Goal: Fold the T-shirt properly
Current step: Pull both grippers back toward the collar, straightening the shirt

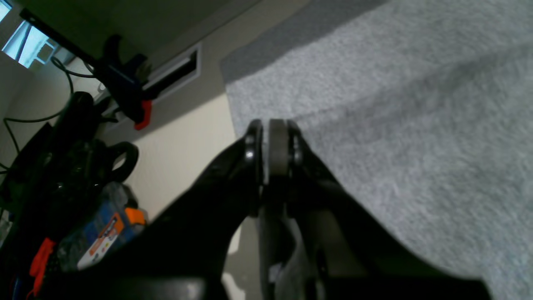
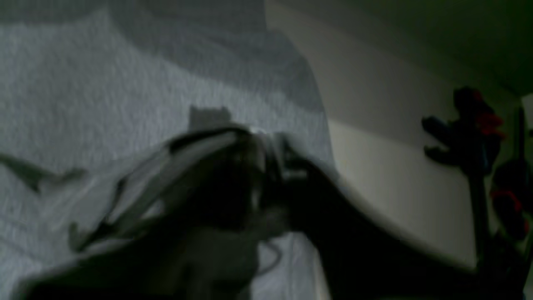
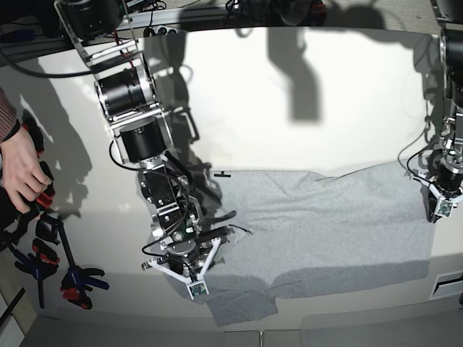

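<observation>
The light grey T-shirt (image 3: 325, 231) lies spread on the white table (image 3: 289, 108), plain side up, with a sleeve (image 3: 242, 307) sticking out at the front left. My left gripper (image 3: 440, 210) is at the shirt's right edge. In the left wrist view its fingers (image 1: 266, 125) are pressed together at the cloth's edge (image 1: 374, 125), and a fold of cloth shows between them. My right gripper (image 3: 194, 288) is low over the shirt's front left corner. The right wrist view is blurred: its fingers (image 2: 266, 143) look closed over the grey cloth (image 2: 83, 91), and I cannot tell whether they pinch it.
A person's hand (image 3: 22, 170) holds clamps at the table's left edge, and more clamps (image 3: 72, 278) lie below it. A clamp (image 1: 125, 91) and a blue-orange box (image 1: 104, 233) show to the left in the left wrist view. The table's front edge (image 3: 325, 336) is close below the shirt.
</observation>
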